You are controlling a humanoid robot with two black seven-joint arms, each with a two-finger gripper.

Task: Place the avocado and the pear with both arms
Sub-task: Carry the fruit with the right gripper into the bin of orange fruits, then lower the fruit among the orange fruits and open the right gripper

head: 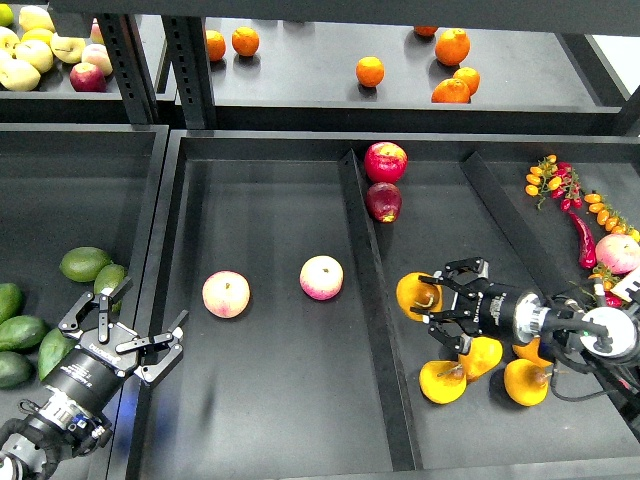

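Observation:
My right gripper (432, 300) is closed around a golden orange-yellow pear (412, 296) at the left side of the right bin, close to the divider (372, 300). My left gripper (150, 308) is open and empty, above the wall between the left and middle bins. A dark green elongated avocado (52, 352) lies in the left bin, just left of my left wrist and not touched by the fingers.
More avocados (85, 263) lie in the left bin. Two peaches (226, 294) (321, 277) lie in the middle bin. Several more pears (443, 381) lie below my right gripper. Red fruit (385, 161) sit at the bin's back; chillies and small tomatoes (560, 185) lie far right.

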